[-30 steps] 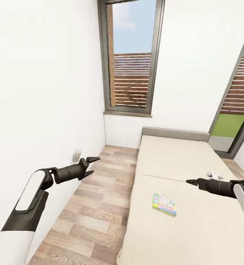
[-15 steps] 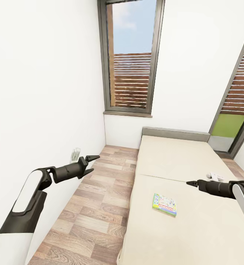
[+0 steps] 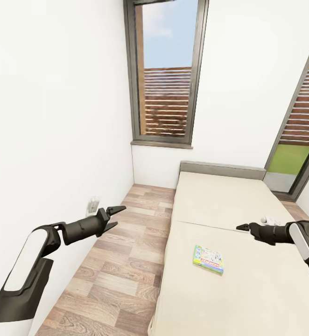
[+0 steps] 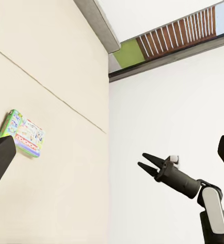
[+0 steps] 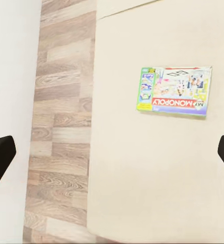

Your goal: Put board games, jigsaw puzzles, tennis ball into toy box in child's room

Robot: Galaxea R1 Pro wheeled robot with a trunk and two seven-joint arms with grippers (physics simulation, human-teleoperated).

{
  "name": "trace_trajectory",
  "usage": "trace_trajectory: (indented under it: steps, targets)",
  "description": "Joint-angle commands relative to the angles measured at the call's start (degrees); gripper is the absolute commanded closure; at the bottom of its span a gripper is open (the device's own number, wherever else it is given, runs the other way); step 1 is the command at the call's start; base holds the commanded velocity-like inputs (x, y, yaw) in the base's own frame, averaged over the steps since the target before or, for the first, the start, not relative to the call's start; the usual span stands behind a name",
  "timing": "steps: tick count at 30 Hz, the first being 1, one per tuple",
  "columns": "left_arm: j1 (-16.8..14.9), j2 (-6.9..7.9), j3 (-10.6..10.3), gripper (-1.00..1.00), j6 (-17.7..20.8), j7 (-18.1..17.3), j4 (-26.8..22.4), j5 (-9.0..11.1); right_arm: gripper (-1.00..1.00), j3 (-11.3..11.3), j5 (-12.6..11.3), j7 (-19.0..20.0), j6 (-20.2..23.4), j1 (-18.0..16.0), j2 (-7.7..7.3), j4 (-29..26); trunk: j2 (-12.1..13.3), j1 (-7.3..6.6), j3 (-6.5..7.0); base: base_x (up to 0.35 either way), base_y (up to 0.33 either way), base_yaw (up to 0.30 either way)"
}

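A green-edged Monopoly board game [image 3: 208, 259] lies flat on the beige bed [image 3: 220, 198], near its left edge. It also shows in the right wrist view [image 5: 175, 91] and the left wrist view [image 4: 25, 133]. My right gripper [image 3: 241, 228] hovers open above the bed, up and to the right of the game box, with nothing between its fingers. From the left wrist view the right gripper [image 4: 141, 159] has its jaws spread. My left gripper [image 3: 118, 215] is open and empty over the wood floor, left of the bed.
A narrow strip of wood-plank floor [image 3: 126, 261] runs between the white wall [image 3: 56, 116] and the bed. A grey headboard [image 3: 222, 169] and tall window [image 3: 166, 74] stand at the far end. A small white part is mounted on my right gripper.
My left arm has sunk a little and its gripper sits lower. My right gripper's tip has hardly moved. The Monopoly box has not moved.
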Motion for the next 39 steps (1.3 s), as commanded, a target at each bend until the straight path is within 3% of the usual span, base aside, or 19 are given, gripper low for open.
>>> trace_trajectory:
  steps: [1,4,10,16,25,28,39]
  targets:
    - [0.00,0.11,0.14,-1.00,0.16,0.64,-0.22,0.67,-1.00,-0.13,0.57,0.64,-0.87,-0.62,-0.03,1.07,-0.13,0.04,-0.13,0.000,0.000,0.000]
    - [-0.22,0.57,0.87,-1.00,0.13,0.72,-0.44,0.78,-1.00,-0.09,0.59,0.69,-3.06,-1.40,-0.10,2.46,-0.13,0.04,-0.12,0.000,0.000,-0.036]
    - [-1.51,2.21,4.43,-1.00,0.22,0.72,-0.69,0.97,-1.00,-0.03,0.58,0.67,-6.18,-2.40,-0.22,4.17,-0.13,0.04,0.00,0.000,0.000,-0.146]
    - [-2.15,3.15,5.51,-1.00,0.84,0.61,-0.83,1.00,-1.00,0.03,0.58,0.68,-6.82,-2.57,-0.13,4.52,-0.94,0.48,-0.18,0.000,0.000,-0.212]
    - [-2.65,5.11,6.09,-1.00,1.75,0.32,-0.91,0.80,-1.00,0.39,0.68,0.26,-7.10,-2.94,0.15,6.48,-4.55,2.45,-1.65,0.000,0.000,-0.121]
    - [-3.25,5.01,5.83,-1.00,1.75,0.62,-0.92,0.48,-1.00,1.47,0.80,-0.11,-7.12,-3.32,0.34,9.76,-5.75,3.11,-2.18,0.000,0.000,-0.029]
    - [-4.06,4.93,5.69,-1.00,1.54,0.74,-0.80,0.80,-1.00,2.95,0.80,0.03,-7.14,-4.07,0.53,12.04,-10.16,5.53,-4.14,0.000,0.000,-0.007]
